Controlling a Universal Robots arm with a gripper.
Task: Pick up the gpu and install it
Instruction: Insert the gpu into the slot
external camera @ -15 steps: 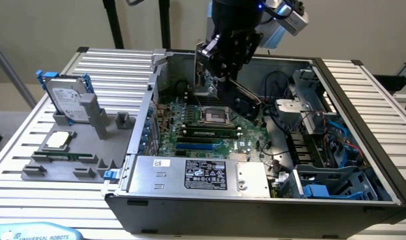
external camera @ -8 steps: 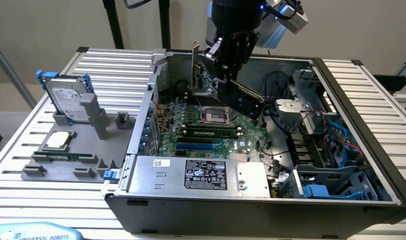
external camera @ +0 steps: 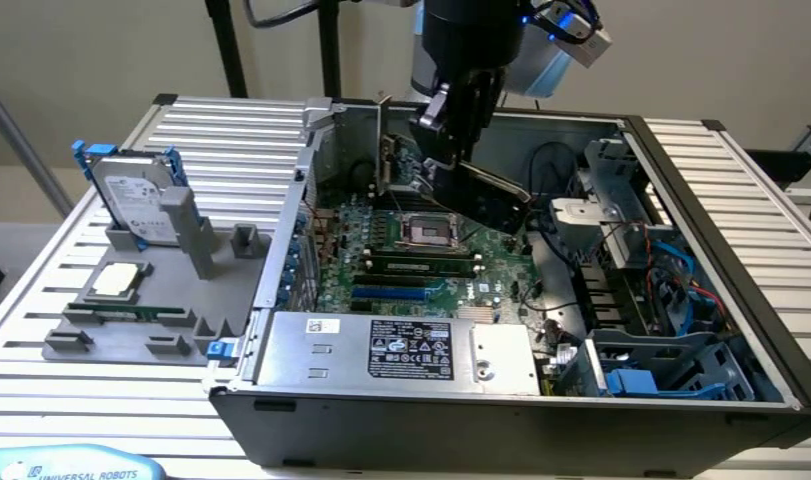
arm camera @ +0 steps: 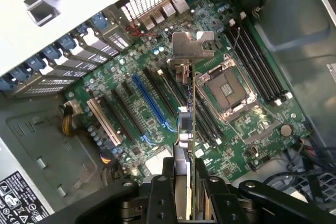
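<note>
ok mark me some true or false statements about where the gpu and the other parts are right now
1. The gripper is shut on the gpu, holding it edge-on over the motherboard. True.
2. The gpu is seated in the blue slot. False: the slot is empty and the card hangs above the board.
3. The hard drive stands upright in the grey fixture, outside the case. True.
4. A cooler covers the CPU socket. False: the socket is bare.
</note>
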